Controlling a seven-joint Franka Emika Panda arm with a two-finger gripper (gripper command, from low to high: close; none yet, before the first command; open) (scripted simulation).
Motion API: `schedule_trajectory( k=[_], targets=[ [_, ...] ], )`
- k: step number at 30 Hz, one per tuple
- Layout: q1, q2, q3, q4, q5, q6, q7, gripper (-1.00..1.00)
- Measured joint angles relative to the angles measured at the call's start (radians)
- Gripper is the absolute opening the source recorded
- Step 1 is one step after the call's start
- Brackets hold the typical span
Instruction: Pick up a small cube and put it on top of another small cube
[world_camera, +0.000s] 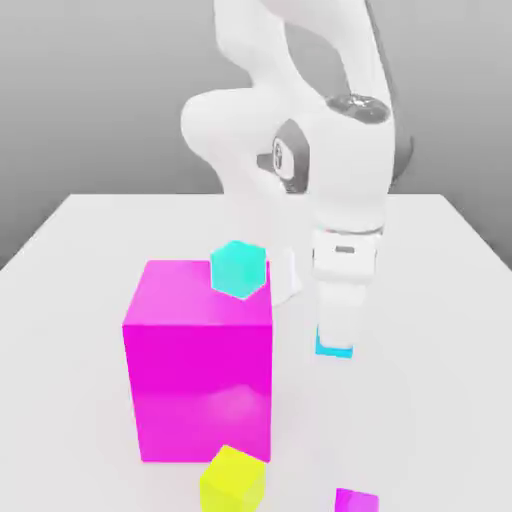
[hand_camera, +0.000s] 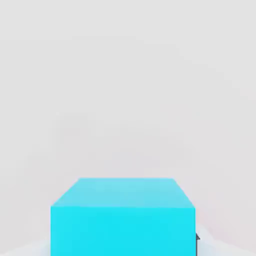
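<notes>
A smooth, pale, matte tabletop (world_camera: 430, 400) spreads beneath everything. The rounded white arm (world_camera: 350, 170), with glossy grey inserts at its joints, descends from twelve o'clock in the exterior view toward four o'clock. At seven o'clock stands a large, flat-faced magenta block (world_camera: 200, 385), its front softly sheened. The slim white tool (world_camera: 335, 335) points down between four and five o'clock, closed narrow on a small, glossy sky-blue cube (world_camera: 343, 352); whether that cube touches the tabletop I cannot tell. The hand view shows its crisp straight edges and two plain, untextured faces, one slightly duller.

A turquoise cube (world_camera: 238, 269), six-sided in outline with pale edges, overlaps the block's one o'clock corner; I cannot tell whether they touch. A plain yellow cube (world_camera: 232, 484), turned corner-on, lies at six o'clock, before the block. The small magenta cube (world_camera: 357, 502), smooth and partly cut off, is at five o'clock.
</notes>
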Motion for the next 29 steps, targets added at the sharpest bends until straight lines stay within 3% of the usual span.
schedule_trajectory(
  k=[13,15,18,19,25,29],
  targets=[
    [-0.184,-0.355,-0.071,0.201,-0.022,-0.555,0.103,-1.0],
    [-0.203,-0.369,-0.082,0.192,-0.025,-0.562,0.109,-1.0],
    [-0.212,-0.336,-0.093,0.121,-0.032,-0.458,0.11,-1.0],
    [-0.214,-0.327,-0.094,0.104,-0.033,-0.432,0.109,1.0],
    [-0.215,-0.322,-0.095,0.096,-0.035,-0.418,0.11,1.0],
    [-0.214,-0.365,-0.084,0.174,-0.03,-0.539,0.11,1.0]
  ],
)
